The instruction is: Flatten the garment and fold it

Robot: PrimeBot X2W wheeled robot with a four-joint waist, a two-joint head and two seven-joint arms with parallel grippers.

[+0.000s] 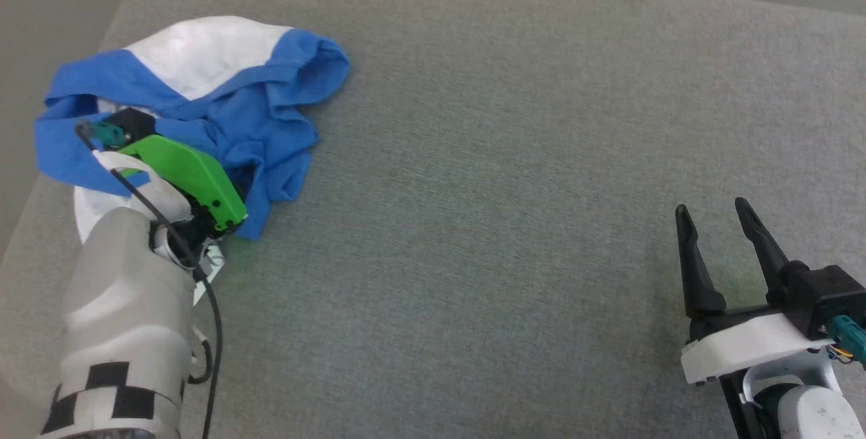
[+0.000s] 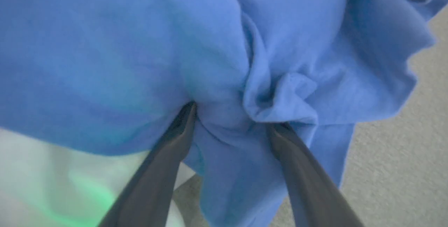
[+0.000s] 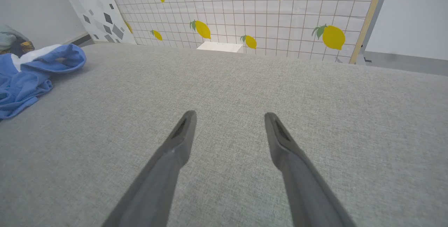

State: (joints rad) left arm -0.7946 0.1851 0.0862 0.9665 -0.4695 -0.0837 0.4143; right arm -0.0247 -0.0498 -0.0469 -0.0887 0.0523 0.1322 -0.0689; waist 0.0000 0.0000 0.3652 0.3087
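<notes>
The garment [image 1: 203, 80] lies crumpled at the far left of the grey cushion [image 1: 514, 155], its blue sleeves bunched over a white body panel. My left gripper [image 2: 233, 115] reaches down into the heap, its jaws wide apart, with a bunched fold of blue fabric [image 2: 122, 45] lying loose between the fingers [image 2: 182, 129]. In the head view its green wrist cover [image 1: 193, 178] hides the fingertips. My right gripper [image 1: 712, 206] hovers open above bare cushion at the lower right, far from the garment [image 3: 24, 80], with nothing between its fingers [image 3: 182, 132].
The cushion's left edge [image 1: 40, 195] runs close beside the garment. Beyond the far edge stand a lemon-print grid panel [image 3: 266, 13] and a small white box [image 3: 219, 47]. Wide grey surface stretches between the two grippers.
</notes>
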